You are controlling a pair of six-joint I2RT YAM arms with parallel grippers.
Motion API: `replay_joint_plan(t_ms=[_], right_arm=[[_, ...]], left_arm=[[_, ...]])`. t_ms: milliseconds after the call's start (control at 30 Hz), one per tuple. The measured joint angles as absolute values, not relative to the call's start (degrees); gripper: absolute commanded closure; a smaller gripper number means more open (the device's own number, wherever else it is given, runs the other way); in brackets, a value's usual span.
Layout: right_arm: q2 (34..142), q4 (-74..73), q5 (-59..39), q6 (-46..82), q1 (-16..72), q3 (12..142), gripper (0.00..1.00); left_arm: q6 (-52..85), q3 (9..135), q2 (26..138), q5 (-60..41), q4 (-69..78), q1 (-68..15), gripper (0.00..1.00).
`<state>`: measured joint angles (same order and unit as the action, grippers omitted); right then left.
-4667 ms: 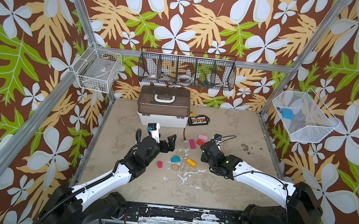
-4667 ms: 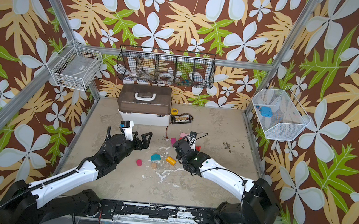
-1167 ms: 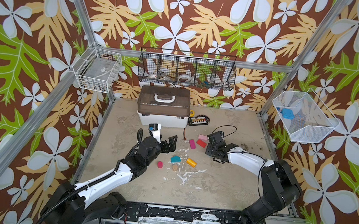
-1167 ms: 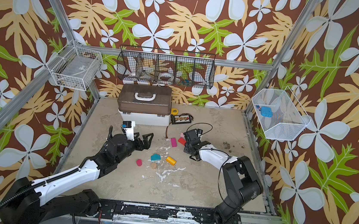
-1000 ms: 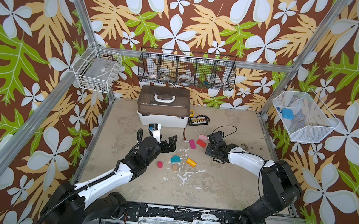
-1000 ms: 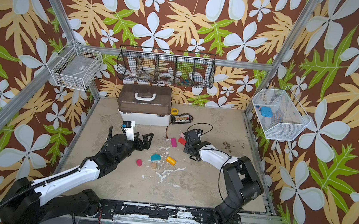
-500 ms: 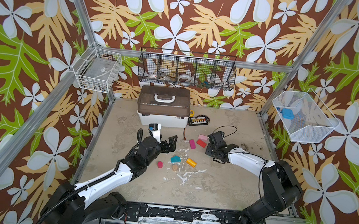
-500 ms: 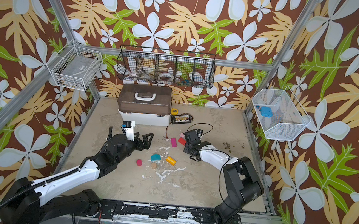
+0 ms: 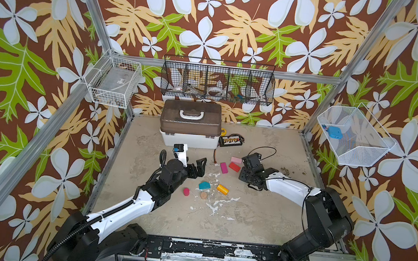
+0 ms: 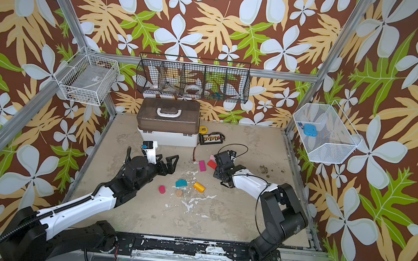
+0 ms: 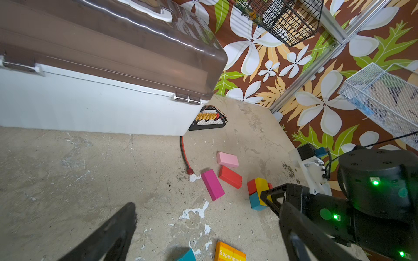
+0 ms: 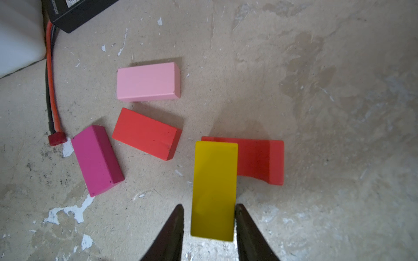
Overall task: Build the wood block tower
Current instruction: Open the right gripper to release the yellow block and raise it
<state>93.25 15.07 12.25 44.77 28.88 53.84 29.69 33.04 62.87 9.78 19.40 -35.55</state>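
Released yellow bar [image 12: 213,189] with right end effector [image 12: 210,205].
Laid over blue cube [image 11: 254,201] and red arch [image 12: 260,160], near red bar [image 12: 144,133] on worktop [image 9: 246,218], with left end effector [image 9: 199,167] spread wide.

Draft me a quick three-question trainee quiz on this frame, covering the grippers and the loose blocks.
1. True or false: the left gripper is holding a block.
2. What colour is the block between the right gripper's fingertips?
3. In the right wrist view, how many bars lie flat on the floor, clear of that gripper?
Key:
1. False; its jaws are open and empty.
2. Yellow: the yellow block.
3. Three: pink bar, red bar, magenta bar.
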Motion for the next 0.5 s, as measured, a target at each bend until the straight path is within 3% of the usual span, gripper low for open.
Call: replay_joint_plan(t_ms=[500], right_arm=[[93.1, 15.5, 13.4, 44.8, 28.9, 54.3, 0.64]], left_arm=[[29.7, 33.0, 62.9, 9.6, 19.4, -35.6, 0.0]])
